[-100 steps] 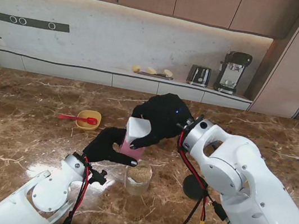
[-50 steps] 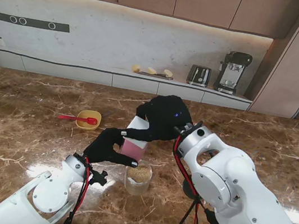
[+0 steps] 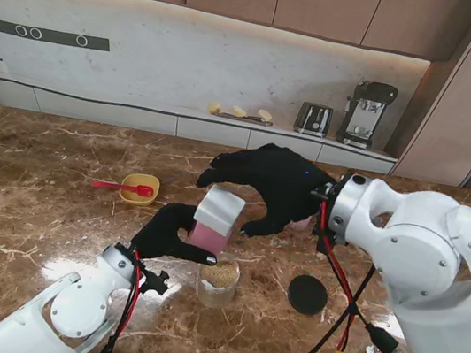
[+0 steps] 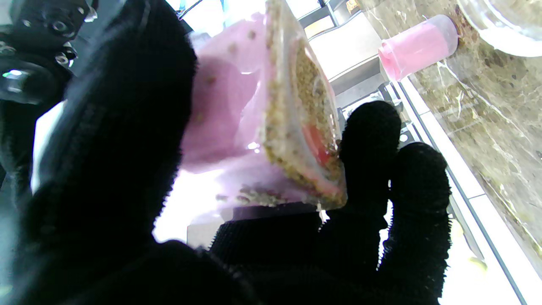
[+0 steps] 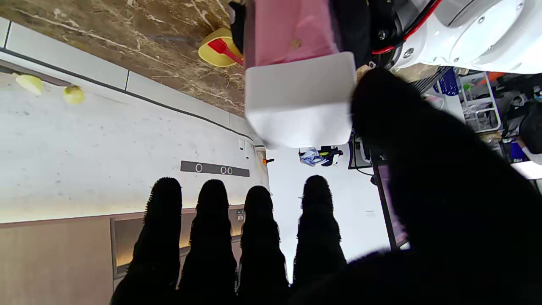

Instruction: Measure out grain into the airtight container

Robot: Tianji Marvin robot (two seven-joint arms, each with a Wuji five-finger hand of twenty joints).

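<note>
A pink grain box (image 3: 212, 227) with a white cap (image 3: 220, 208) is tilted in the air, and my left hand (image 3: 169, 231) is shut on its pink body. Through its wall the left wrist view shows grain inside the grain box (image 4: 296, 110). Just nearer to me stands a glass jar (image 3: 217, 281) partly filled with grain. My right hand (image 3: 274, 187) hovers open to the right of the cap, fingers (image 5: 254, 237) spread, not touching the white cap (image 5: 300, 97).
The jar's black lid (image 3: 307, 294) lies flat to the right of the jar. A yellow bowl (image 3: 139, 189) with a red spoon (image 3: 117, 186) sits to the left. A pink cup (image 4: 417, 44) stands behind the right hand. Cables hang from both arms.
My right hand has let go of the white cap, spread its fingers and risen a little. The left hand still holds the box in the same place.
</note>
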